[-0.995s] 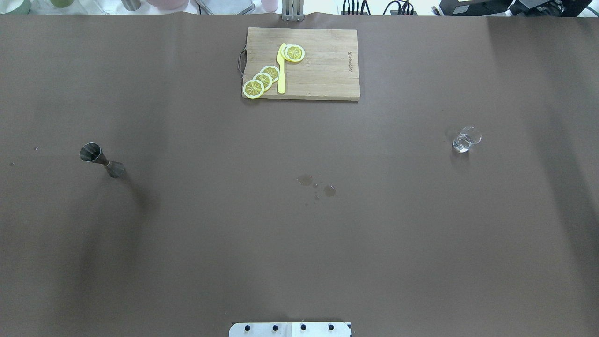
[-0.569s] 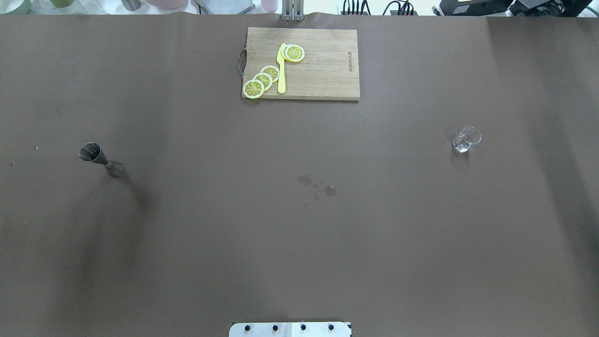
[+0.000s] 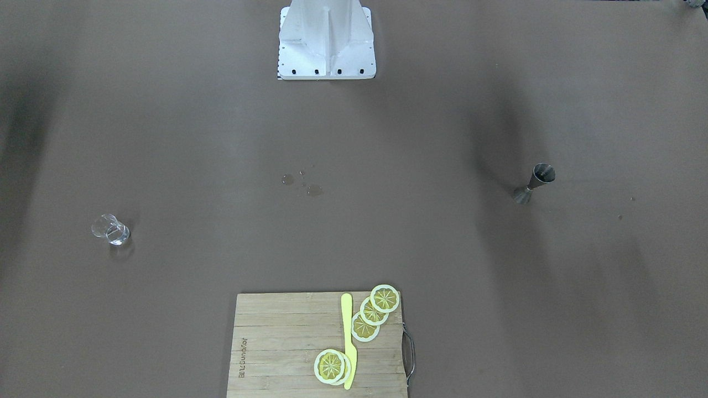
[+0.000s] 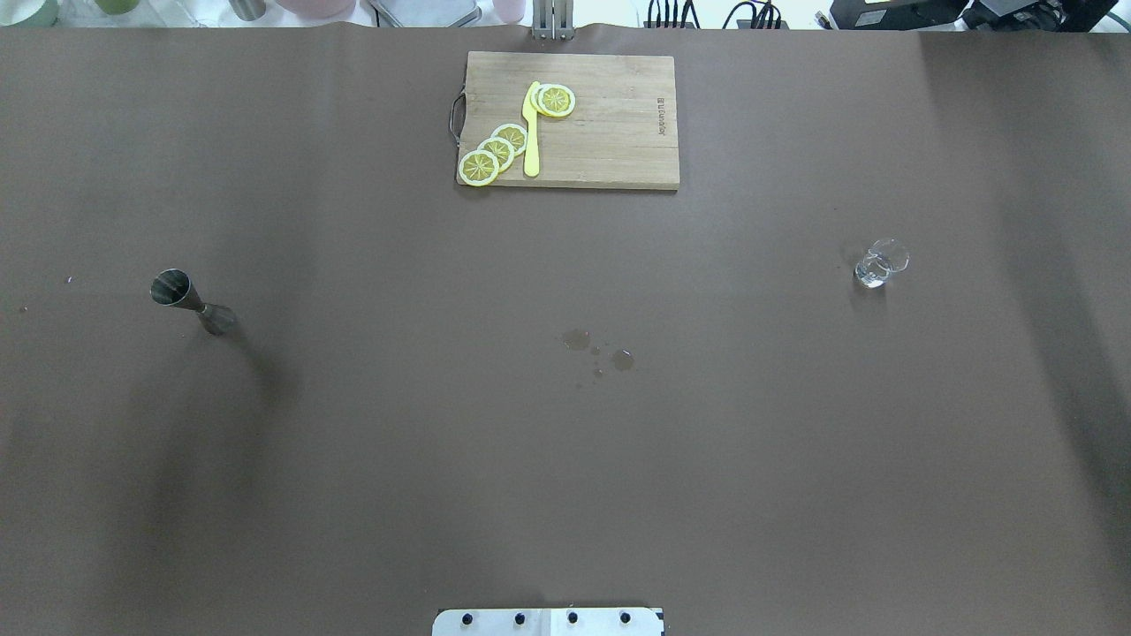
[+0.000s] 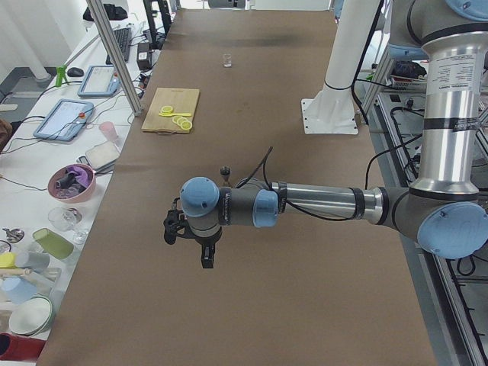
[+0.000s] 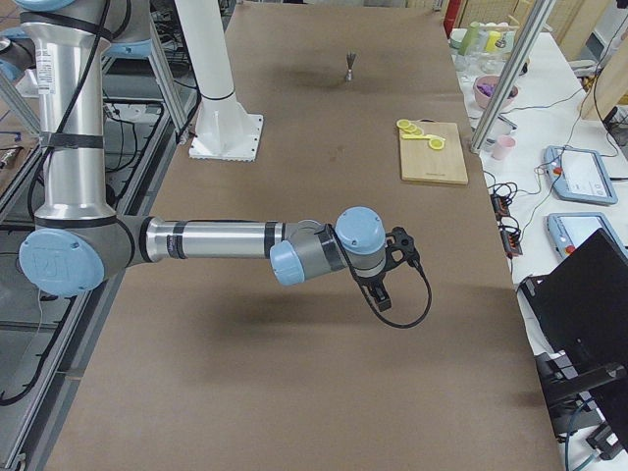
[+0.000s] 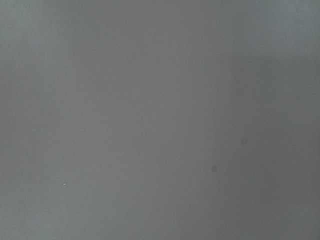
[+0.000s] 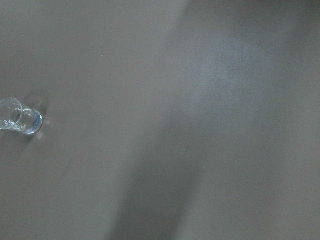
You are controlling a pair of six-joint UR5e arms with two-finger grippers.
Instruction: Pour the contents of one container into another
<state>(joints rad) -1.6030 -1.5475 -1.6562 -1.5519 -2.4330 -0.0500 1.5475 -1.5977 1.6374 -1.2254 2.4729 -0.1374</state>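
**Brown desk, jigger and glass well apart**

Brown paper covers the desk [image 4: 565, 495] from edge to edge. Nearest the robot sits its white base plate [image 4: 548, 621]. Farther out, near the middle, lie a few small wet spots [image 4: 599, 350].

Level with them and a little beyond, the steel jigger [image 4: 190, 302] stands upright on the robot's left, its long axis vertical and one open cup facing up. On the robot's right stands the small clear glass [image 4: 879, 262], mouth up. The two are well apart, and nothing touches either.

Both arms reach out low over the ends of the desk. The left tool [image 5: 207, 258] hangs pointing down, on the outer side of the jigger. The right tool [image 6: 379, 292] hangs likewise at the other end. Whether either tool's fingers are apart or together cannot be told.

Farthest off lies a wooden cutting board [image 4: 610, 132]. It carries lemon slices [image 4: 497, 152] and a yellow knife [image 4: 531, 132], which lies lengthwise pointing away from the robot.
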